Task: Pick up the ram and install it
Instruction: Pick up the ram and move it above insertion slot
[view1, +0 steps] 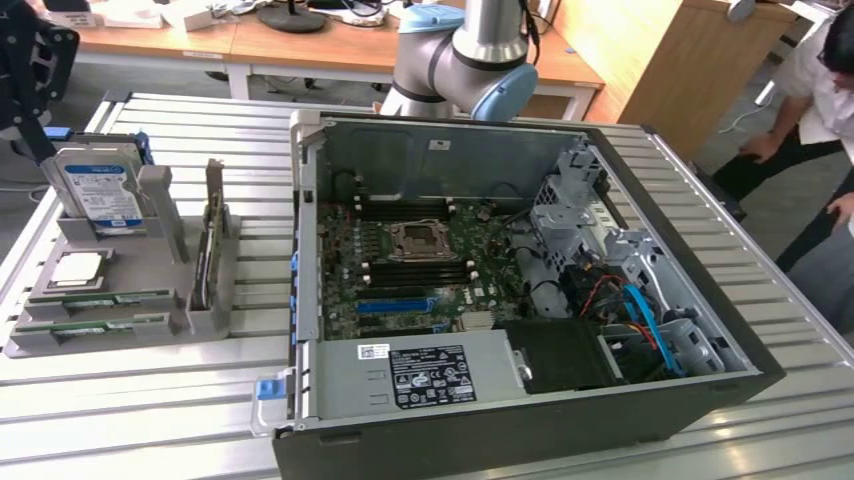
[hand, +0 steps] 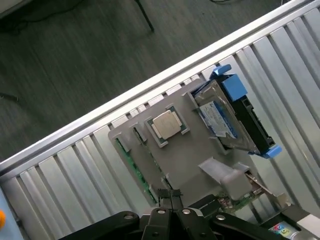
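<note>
The job is at its first step, the reach for the pick; nothing has been lifted yet. The gripper hangs above the grey holder, its two fingers pressed together with nothing between them.

The holder stands on the slatted table, at the exterior view's left of the open computer case. Two green sticks stand on their long edges side by side in its near slots. The ram is, as I judge it, the one just beside the silver processor, since the fingertips in the wrist view line up closer to that slot. This is not certain, as the second stick lies right next to it and looks much the same. A hard drive stands upright at the holder's far end.

Inside the case, the long dark memory slots run beside the empty processor socket, well apart from the ram.

The pick calls for the fingers to part first, then to line up across the stick's thin edges. There is little room beside it, so the neighbour could get nudged. A person stands at the far right, near the table.
</note>
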